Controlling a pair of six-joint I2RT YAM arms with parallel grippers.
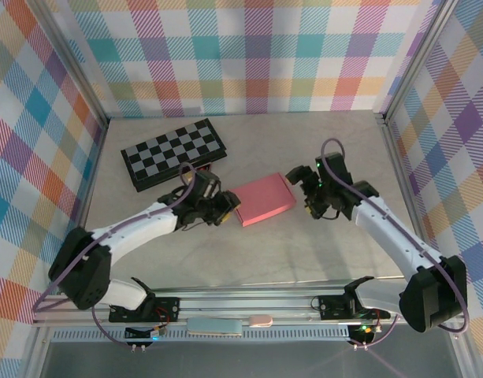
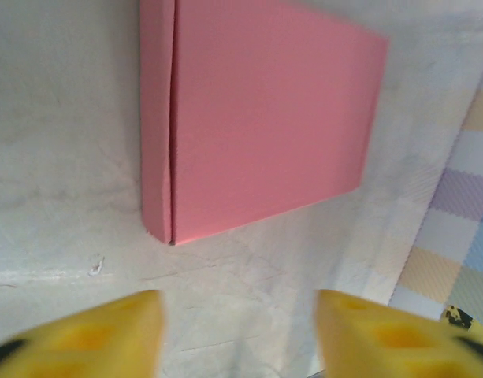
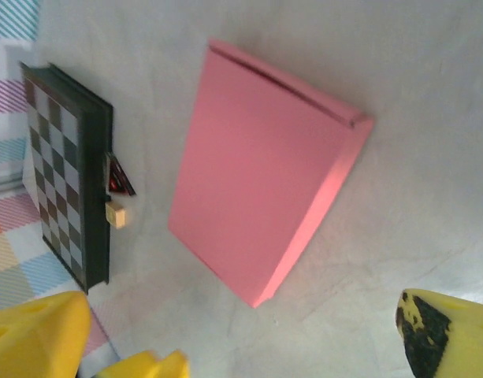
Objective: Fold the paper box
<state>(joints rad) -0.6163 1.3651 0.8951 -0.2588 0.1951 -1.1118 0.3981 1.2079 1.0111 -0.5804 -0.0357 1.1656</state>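
The paper box (image 1: 263, 200) lies flat and closed on the table's middle, pink side up. In the left wrist view the paper box (image 2: 257, 118) shows a narrow side flap along its left edge. From the right wrist the paper box (image 3: 257, 165) is seen at an angle, with one thin side wall lit. My left gripper (image 1: 228, 207) sits just off the box's left end, and in its own view the left gripper (image 2: 237, 339) is open over bare table. My right gripper (image 1: 301, 186) hovers off the box's right end, and the right gripper (image 3: 241, 346) is open wide, holding nothing.
A black-and-grey checkered board (image 1: 174, 153) lies behind and left of the box, and the checkered board (image 3: 68, 173) has a small tan piece (image 3: 117, 214) at its edge. Plaid walls (image 1: 249, 55) close in the table on three sides. Bare table (image 1: 265, 252) stretches in front of the box.
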